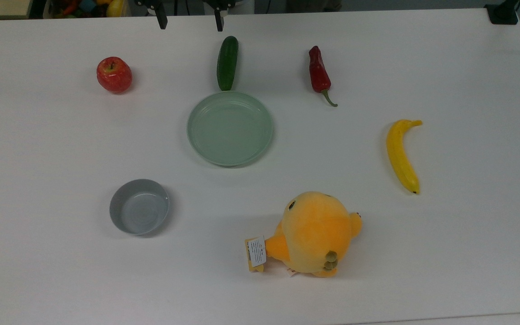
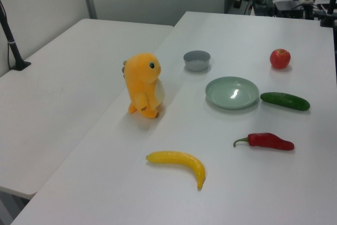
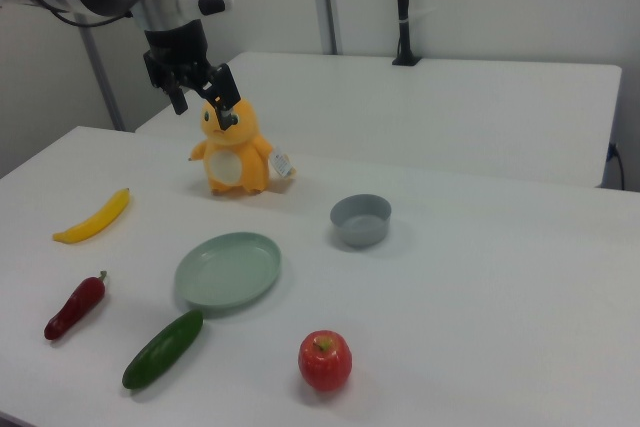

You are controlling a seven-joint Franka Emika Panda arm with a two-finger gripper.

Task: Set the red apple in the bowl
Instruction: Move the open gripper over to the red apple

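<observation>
We are at the very start: nothing is picked up, and the reach for the fruit has not begun. Going near to far in the right view, the apple [image 3: 325, 360] sits closest to the camera on the white table [image 3: 500, 287], standing free with its stem dimple up; the cucumber [image 3: 163, 349] and the chili pepper [image 3: 74, 306] lie off to the right view's left. Beyond them comes the green plate [image 3: 229, 269], then the bowl [image 3: 361, 220], bare inside and well apart from the apple. Farther still stand the banana [image 3: 92, 217] and the plush toy [image 3: 233, 150], and high up by the table edge near the cucumber hangs the gripper [image 3: 200, 94], fingers spread wide and holding nothing, well clear of everything on the table. In our judgement the next move calls for carrying the gripper across the table to a point over the apple, lowering with the fingers astride its widest part, and closing firmly, since a round glossy skin may slip; the bowl is clearly wider than the apple, so the drop will have some room. In the top view the two fingertips just poke in at the upper edge and the arm above them is cut off. The plush toy's tag is too small to read, and the clutter past the table's far edge is hard to make out.
</observation>
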